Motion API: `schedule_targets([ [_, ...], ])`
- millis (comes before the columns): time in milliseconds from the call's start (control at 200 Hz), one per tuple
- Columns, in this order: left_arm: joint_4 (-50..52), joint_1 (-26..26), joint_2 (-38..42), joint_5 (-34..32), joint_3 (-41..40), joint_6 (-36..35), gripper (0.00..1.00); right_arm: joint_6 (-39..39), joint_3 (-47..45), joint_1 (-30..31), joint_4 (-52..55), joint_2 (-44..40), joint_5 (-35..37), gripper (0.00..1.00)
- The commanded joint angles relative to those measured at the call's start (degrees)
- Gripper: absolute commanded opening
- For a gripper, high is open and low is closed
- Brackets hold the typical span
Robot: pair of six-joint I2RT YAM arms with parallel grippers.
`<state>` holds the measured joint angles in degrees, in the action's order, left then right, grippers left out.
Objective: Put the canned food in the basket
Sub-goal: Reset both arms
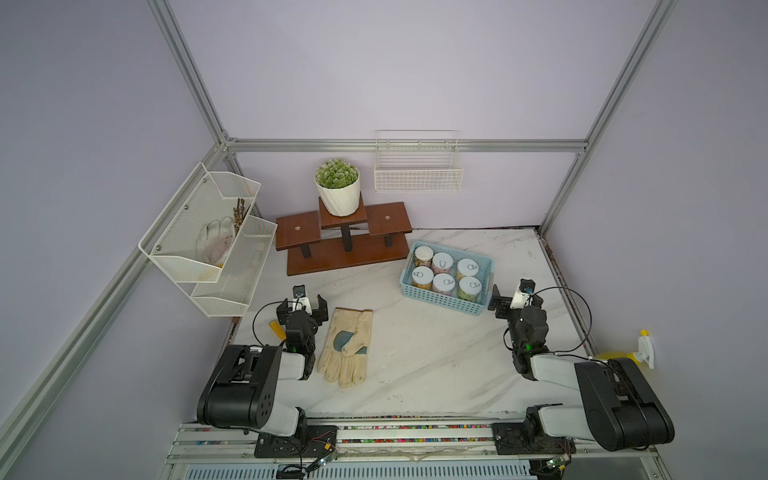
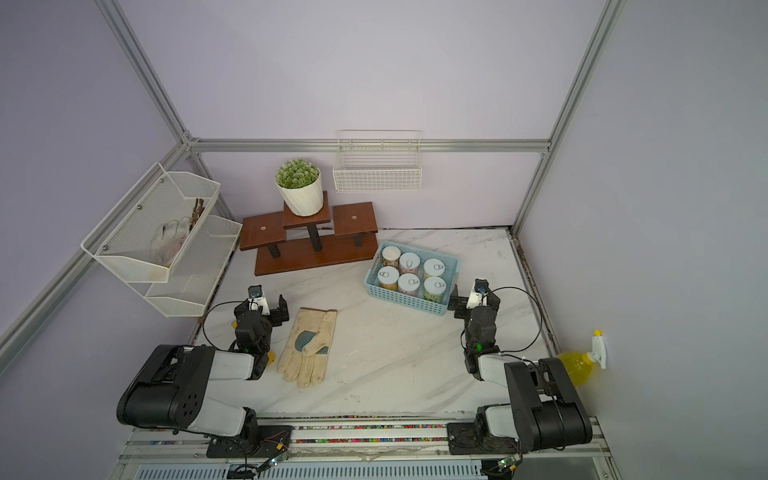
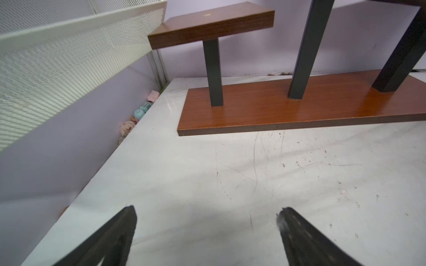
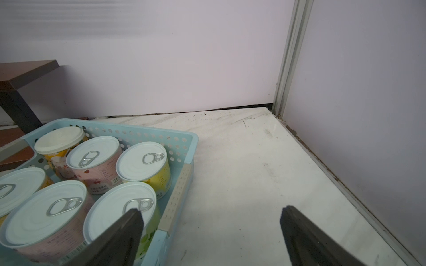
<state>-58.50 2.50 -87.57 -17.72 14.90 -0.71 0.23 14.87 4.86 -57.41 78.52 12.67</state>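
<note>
All six tins of canned food [image 1: 443, 283] stand upright inside the light blue basket [image 1: 440, 300], in two rows of three. The basket sits on the counter [image 1: 415, 357] toward its far right part. You can see no tin left on the bare counter, so I judge the task as finished, or almost.

Your left end effector [image 1: 302, 305] is spread wide and carries nothing. It hangs over bare counter beside the work glove [image 1: 347, 347], well apart from the basket. Your right end effector [image 4: 211, 213] is also spread wide and carries nothing. It is just beside the short end of the basket, and in the right wrist view one finger [image 4: 124, 232] shows in front of the nearest tin with the green label [image 4: 119, 207].

If you must handle a tin again, expect it to be stiff and probably rather heavy for its size. The printed side looks smooth and may slip. Take it from above across the round wall, below the lid rim, not by the pull tab. The tins are packed close, so there is little room for a finger between them. An outer tin near the basket wall is easier to take.
</note>
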Motion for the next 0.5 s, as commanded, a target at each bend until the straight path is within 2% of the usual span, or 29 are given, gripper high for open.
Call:
schedule_targets([
  [0,-8.0,-0.5,-3.2,4.1,1.2,-0.9,1.00,0.9,0.7,-0.2,-4.6,3.6,-2.0,0.99],
  [155,4.7,-0.9,-2.3,3.5,6.9,0.2,1.00,0.7,-2.3,-0.2,-20.0,12.9,-1.7,0.99],
  [320,5.8,-1.9,-2.1,4.8,7.3,1.1,1.00,1.9,3.3,-0.2,-5.4,10.8,0.2,0.99],
  [495,5.7,-1.9,-2.0,4.8,7.2,1.1,1.00,1.5,2.1,-0.2,-9.4,11.7,0.2,0.99],
])
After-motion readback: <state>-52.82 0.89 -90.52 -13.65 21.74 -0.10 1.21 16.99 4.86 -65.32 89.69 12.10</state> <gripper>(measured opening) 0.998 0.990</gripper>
